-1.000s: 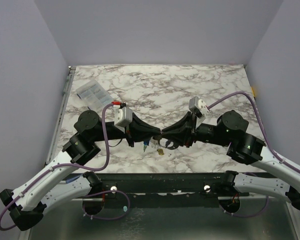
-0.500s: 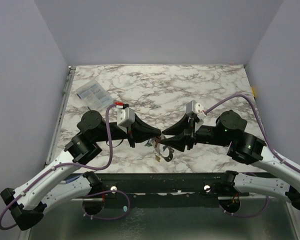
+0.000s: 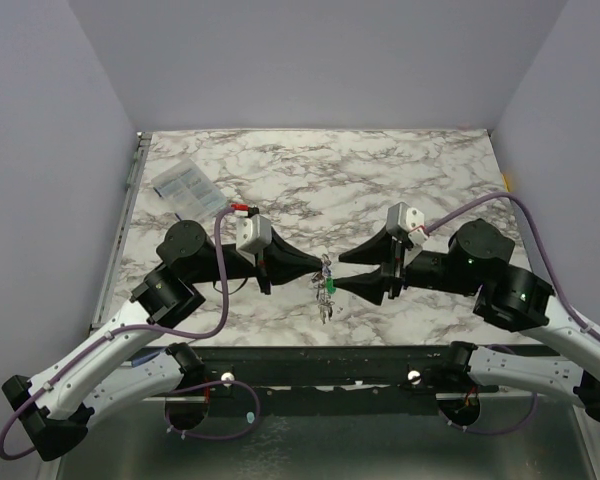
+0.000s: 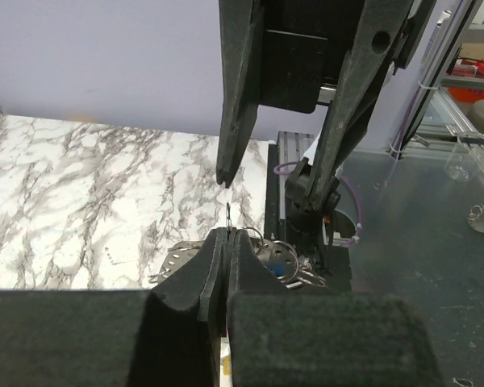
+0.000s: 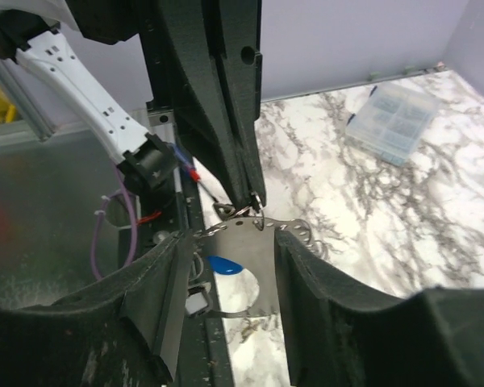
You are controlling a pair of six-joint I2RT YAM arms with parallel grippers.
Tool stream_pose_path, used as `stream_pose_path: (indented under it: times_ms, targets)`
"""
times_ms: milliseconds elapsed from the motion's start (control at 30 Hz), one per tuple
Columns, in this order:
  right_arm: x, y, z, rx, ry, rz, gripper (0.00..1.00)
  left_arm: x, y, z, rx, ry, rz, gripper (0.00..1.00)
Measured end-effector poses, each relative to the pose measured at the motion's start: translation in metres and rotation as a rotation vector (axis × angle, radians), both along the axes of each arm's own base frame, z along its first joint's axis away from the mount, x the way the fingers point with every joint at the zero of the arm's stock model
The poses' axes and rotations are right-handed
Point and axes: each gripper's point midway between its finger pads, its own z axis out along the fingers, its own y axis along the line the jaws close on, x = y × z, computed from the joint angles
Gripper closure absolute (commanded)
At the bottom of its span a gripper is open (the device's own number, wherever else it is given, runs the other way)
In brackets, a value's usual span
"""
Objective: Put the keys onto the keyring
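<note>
My left gripper (image 3: 317, 266) is shut on a thin wire keyring (image 4: 227, 219) and holds it above the table. A bunch hangs from the ring: a flat metal plate with holes (image 5: 244, 242), a blue-headed key (image 5: 224, 264) and a green-headed key (image 3: 331, 288). The bunch also shows behind my shut left gripper (image 4: 227, 235) in the left wrist view, with small rings (image 4: 268, 242). My right gripper (image 3: 338, 272) is open, its fingers spread on either side of the bunch without touching it. In the right wrist view the right gripper (image 5: 230, 242) is open with the plate between its fingers.
A clear plastic compartment box (image 3: 185, 187) lies at the far left of the marble table (image 3: 380, 180); it also shows in the right wrist view (image 5: 402, 121). The table's metal front rail (image 3: 310, 362) runs just below the grippers.
My right gripper has opened and drawn back to the right. The bunch of keys still hangs from my shut left gripper.
</note>
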Motion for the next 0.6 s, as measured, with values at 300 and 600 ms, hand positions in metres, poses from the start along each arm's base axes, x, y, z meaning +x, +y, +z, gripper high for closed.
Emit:
stream_pose_path:
  times_ms: [300, 600]
  targets:
    - [0.01, 0.001, 0.007, -0.046, -0.044, -0.03, 0.68, 0.001, -0.001, -0.003, 0.007, 0.005, 0.0, 1.0]
    - [0.02, 0.012, -0.014, -0.156, -0.049, -0.025, 0.71, 0.001, -0.001, -0.008, 0.016, 0.013, 0.0, 1.0]
